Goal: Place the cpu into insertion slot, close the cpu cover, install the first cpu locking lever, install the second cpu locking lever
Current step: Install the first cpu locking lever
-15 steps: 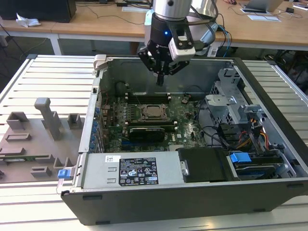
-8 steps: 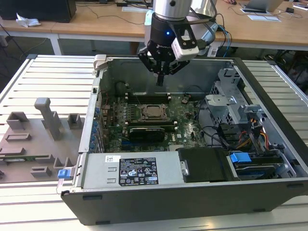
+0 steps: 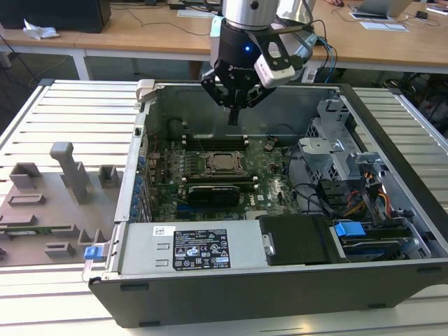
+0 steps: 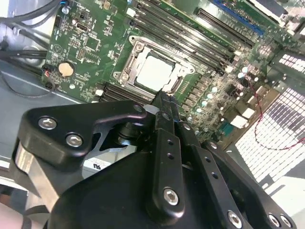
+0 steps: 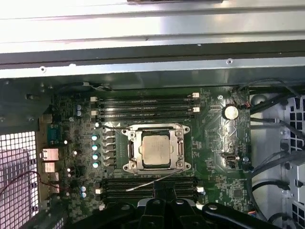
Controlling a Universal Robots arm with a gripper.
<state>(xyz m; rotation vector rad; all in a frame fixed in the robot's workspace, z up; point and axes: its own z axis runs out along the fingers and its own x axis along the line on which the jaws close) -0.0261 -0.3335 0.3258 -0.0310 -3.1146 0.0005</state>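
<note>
- At the exterior view's left I note a grey tray (image 3: 42,210) of moulded holders lying on the slatted table, just beside the open computer case (image 3: 280,294).
- Inside the case, along its near wall, I see the power supply (image 3: 196,248) with a white label on top.
- Beyond it lies the green motherboard (image 3: 168,182), flat on the case floor.
- The chip (image 3: 224,162) sits in its socket (image 5: 187,148) near the middle of the board, silver top facing up and level. I see it in both wrist views (image 5: 156,148) (image 4: 155,74).
- The metal cover frame (image 5: 135,150) lies flat around the chip, which shows through the frame's window.
- In the first wrist view a thin wire lever (image 5: 152,182) lies slantwise across the memory slots beside the socket. I cannot tell whether it is latched.
- A long black expansion card (image 3: 220,192) stands just in front of the socket.
- The gripper (image 3: 234,115) hangs above the socket area, clear of the chip, with its jaws pressed together and holding nothing. The second wrist view (image 4: 165,102) confirms this.
- In the first wrist view the gripper (image 5: 164,191) lies near the wire lever. I cannot tell whether they touch.
- At the exterior view's right stand a metal drive cage (image 3: 329,140) and a bundle of coloured cables (image 3: 364,196).
</note>
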